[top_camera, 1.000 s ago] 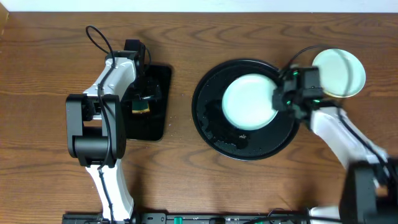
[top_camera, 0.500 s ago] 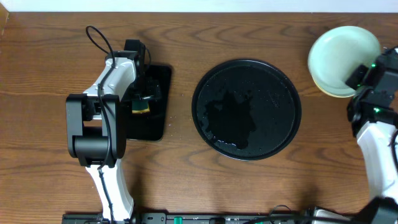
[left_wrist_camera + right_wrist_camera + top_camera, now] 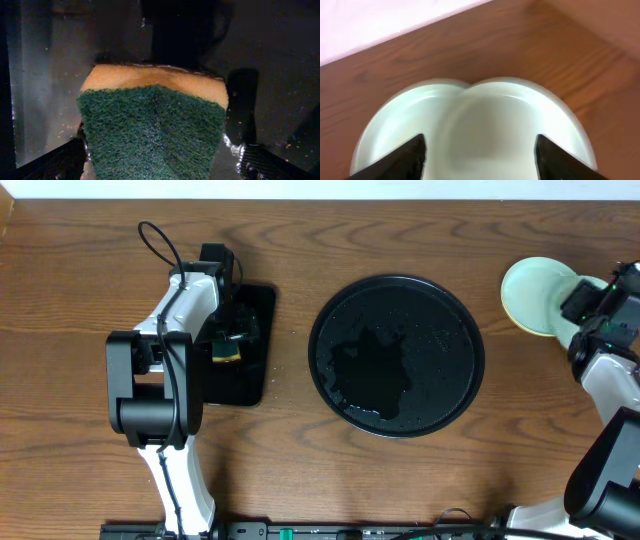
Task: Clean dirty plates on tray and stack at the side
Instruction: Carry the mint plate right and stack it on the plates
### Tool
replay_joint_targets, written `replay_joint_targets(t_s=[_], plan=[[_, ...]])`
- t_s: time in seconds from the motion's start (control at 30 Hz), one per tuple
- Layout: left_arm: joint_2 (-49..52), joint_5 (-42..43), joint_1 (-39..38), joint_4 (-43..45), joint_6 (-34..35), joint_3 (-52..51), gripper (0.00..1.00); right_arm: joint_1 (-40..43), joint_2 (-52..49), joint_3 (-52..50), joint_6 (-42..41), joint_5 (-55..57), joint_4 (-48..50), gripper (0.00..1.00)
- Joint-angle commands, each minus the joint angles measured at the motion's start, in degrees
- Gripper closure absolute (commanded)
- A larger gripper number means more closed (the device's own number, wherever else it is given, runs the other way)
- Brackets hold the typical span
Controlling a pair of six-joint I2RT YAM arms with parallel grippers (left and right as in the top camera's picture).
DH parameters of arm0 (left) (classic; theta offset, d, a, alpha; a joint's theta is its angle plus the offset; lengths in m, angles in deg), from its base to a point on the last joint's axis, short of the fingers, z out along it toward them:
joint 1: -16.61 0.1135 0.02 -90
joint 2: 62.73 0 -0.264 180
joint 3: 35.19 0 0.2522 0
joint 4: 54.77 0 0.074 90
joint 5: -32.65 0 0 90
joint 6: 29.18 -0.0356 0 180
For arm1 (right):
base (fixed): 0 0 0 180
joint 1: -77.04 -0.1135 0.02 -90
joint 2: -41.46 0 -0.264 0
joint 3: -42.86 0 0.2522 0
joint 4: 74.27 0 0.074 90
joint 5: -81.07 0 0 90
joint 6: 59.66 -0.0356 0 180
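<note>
**Right gripper (image 3: 578, 308) open over plates at far right; left gripper (image 3: 160, 161) clamped on sponge**

Right gripper: fingers spread wide. In the right wrist view the two dark fingertips (image 3: 406, 159) sit apart at the lower corners, over the near edge of the pale mint-white round plates (image 3: 532, 295). Neither finger can be seen pinching a rim.

Plates: on the brown wood-grain desk (image 3: 80, 280) at the far right edge, well clear of the tray. Right wrist view shows two rounded rims overlapping, one plate set slightly off-centre on another. How many lie in the pile cannot be told. Inner surface reads clean and glossy, with no smear visible.

Tray: large round glossy black tray with raised rim (image 3: 450, 310), centre of desk, right of the left arm. No plate on it. Wet patches and scattered droplets shine on the black surface, heaviest toward its left and near side.

Left gripper: pointed down over the small rectangular black tray (image 3: 255, 375) at left of the desk. It grips a sponge, yellow foam with a dark green scouring face (image 3: 150, 135). In the left wrist view the green face fills the middle with a crease down its centre, the yellow foam showing beyond it, and a dark finger at each lower corner. Specks and moisture show on the rectangular tray around it.
</note>
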Motion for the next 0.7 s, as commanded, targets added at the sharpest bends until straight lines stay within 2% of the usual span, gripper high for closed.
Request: replay_joint_targets(t_s=[0.0,0.13,0.2,0.3,0.6,0.67], plan=[[0.61,-0.72,0.02,-0.11,-0.55,-0.37,0.04,-0.98,0.79,4.11,2.73,-9.38,-6.60,0.29],[0.61,-0.72,0.02,-0.11,-0.55,-0.37,0.04,-1.18,0.76,5.88,2.45,-5.38,-13.46,0.31],[0.61,-0.72,0.02,-0.11,-0.55,-0.37,0.04,0.09,0.42,5.84,2.23,-0.15,-16.87,0.29],[0.61,-0.72,0.02,-0.11,-0.55,-0.37,0.04,3.69,-0.17,5.86,-1.07,0.70,-18.82,0.30],[0.61,-0.72,0.02,-0.11,-0.55,-0.37,0.04,20.79,-1.25,5.84,-11.43,0.66,-25.88,0.38],[0.61,-0.72,0.02,-0.11,-0.55,-0.37,0.04,24.44,-2.60,5.84,-11.78,-1.27,-26.01,0.43]])
